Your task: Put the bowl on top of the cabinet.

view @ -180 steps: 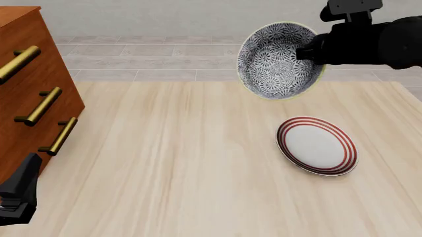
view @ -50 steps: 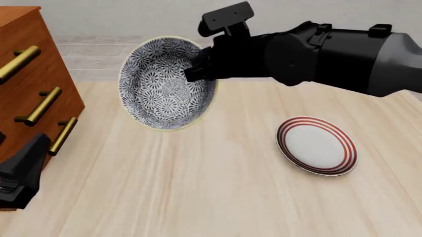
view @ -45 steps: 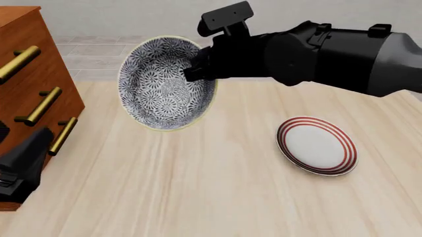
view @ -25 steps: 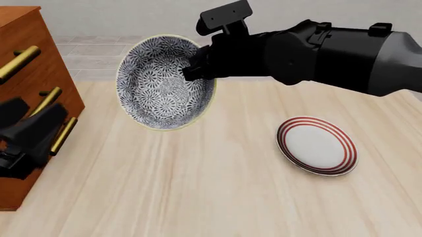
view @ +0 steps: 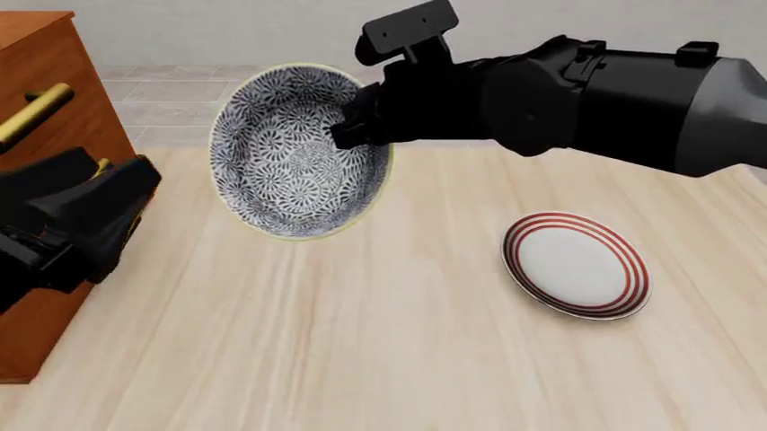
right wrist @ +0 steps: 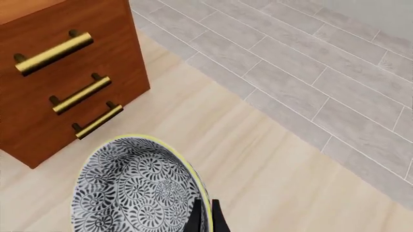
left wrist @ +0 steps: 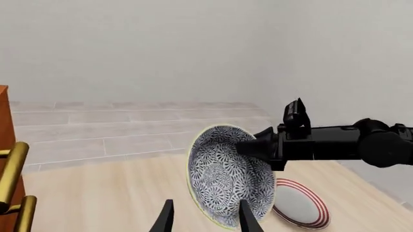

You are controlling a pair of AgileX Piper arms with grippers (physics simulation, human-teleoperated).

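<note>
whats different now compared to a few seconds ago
The right gripper carried the bowl left, from above the plate toward the cabinet, keeping its grip on the rim. The left gripper rose toward the bowl, open. Plate and cabinet stayed put.

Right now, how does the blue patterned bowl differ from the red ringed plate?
The bowl is deep, covered in dense dark-blue flowers, while the plate is flat and white with red rings. The bowl hangs in the air, tipped on its side, gripped at the rim by the right hand; the plate lies on the table, untouched. Both are round dishes.
</note>
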